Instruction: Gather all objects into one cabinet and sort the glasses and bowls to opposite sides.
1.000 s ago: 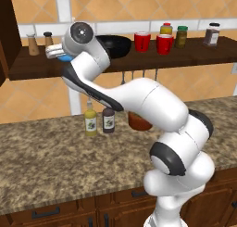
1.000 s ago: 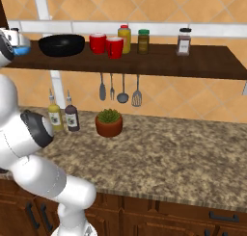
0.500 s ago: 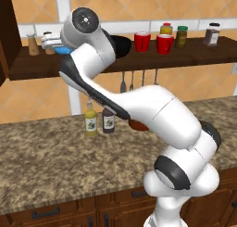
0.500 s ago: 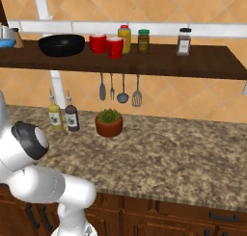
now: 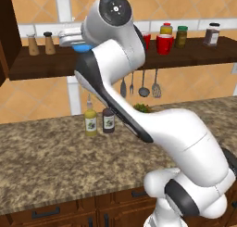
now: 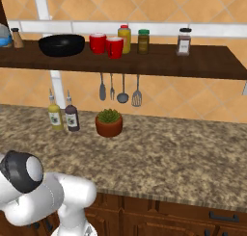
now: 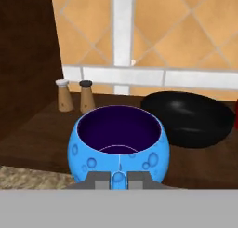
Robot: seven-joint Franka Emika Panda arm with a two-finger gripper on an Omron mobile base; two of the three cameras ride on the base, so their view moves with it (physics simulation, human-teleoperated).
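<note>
While the fingers (image 7: 119,183) grip the blue bowl (image 7: 119,145), it has drawn back from the shelf (image 5: 41,66)

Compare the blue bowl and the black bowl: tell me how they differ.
The blue bowl is small, deep and rounded; the black bowl is much wider and shallower. The blue bowl is bright and bubble-patterned with a dark purple inside; the black bowl is plain. The blue bowl sits in the hand, at the shelf's edge; the black bowl rests on the shelf. Both are glossy and upright.

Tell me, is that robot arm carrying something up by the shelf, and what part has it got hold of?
Yes: the small blue bowl. The end effector pinches the bowl's handle, one finger on each side of it.
</note>
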